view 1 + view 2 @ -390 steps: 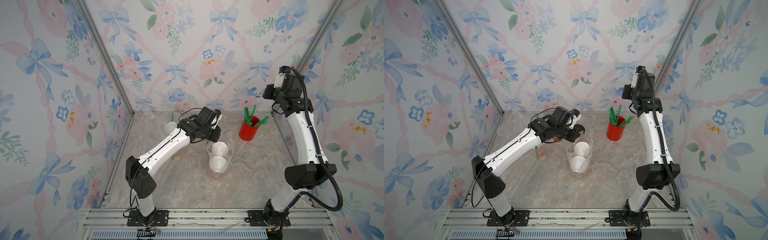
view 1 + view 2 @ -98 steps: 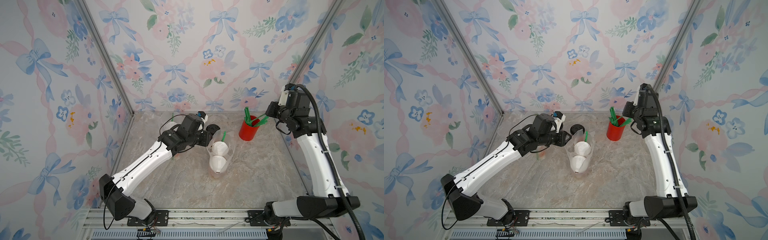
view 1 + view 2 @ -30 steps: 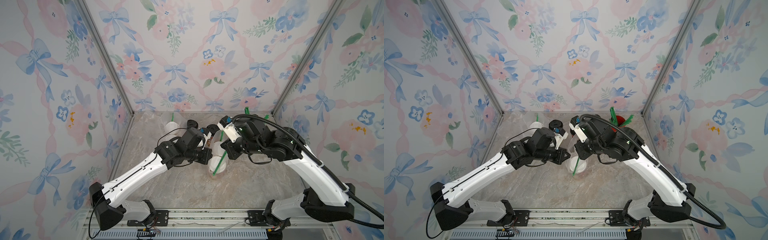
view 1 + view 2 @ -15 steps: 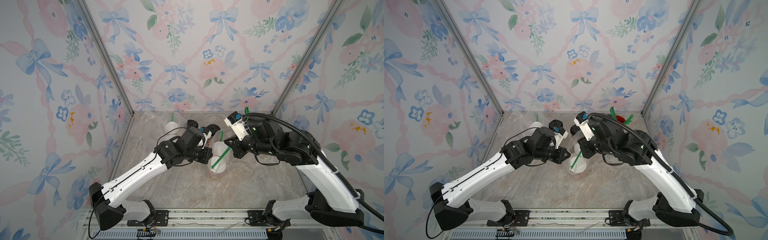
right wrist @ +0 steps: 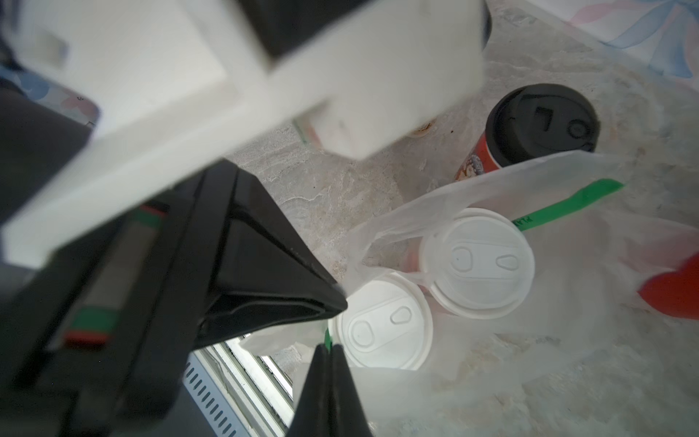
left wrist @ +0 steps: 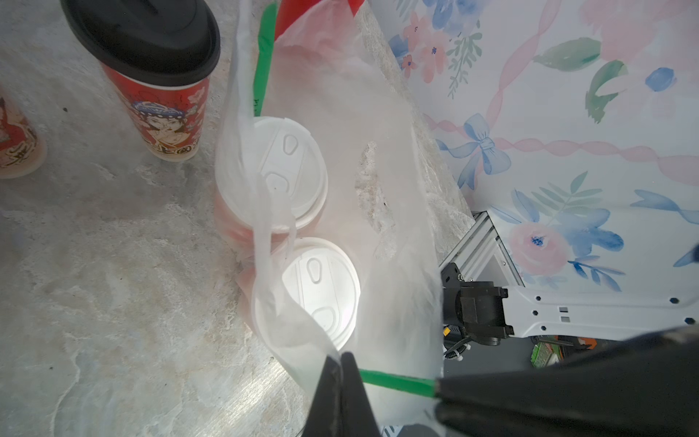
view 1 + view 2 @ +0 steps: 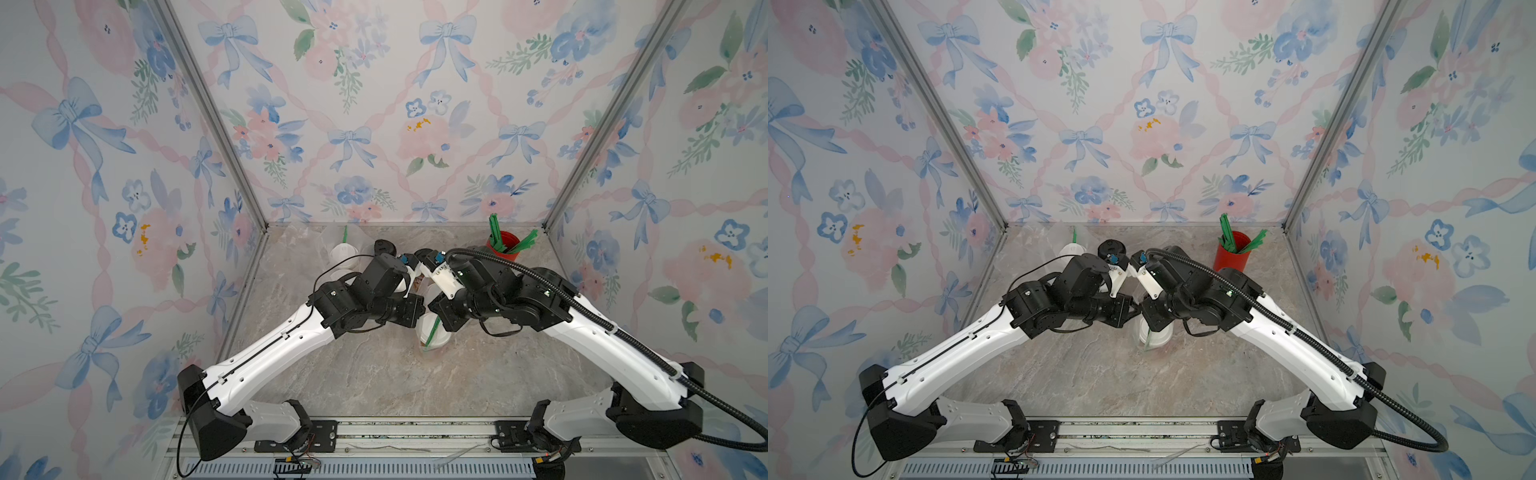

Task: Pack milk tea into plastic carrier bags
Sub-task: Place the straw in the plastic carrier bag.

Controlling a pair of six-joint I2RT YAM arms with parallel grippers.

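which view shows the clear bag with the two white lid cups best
Left wrist: the clear bag spreads open around both white-lidded cups. Right wrist shows it too, half the frame blocked. In both top views the arms cover most of it.

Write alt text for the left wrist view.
The left gripper pinches the edge of a clear plastic carrier bag holding two white-lidded cups. The right gripper holds a green straw close beside it; a black-lidded red cup stands outside on the marble table.
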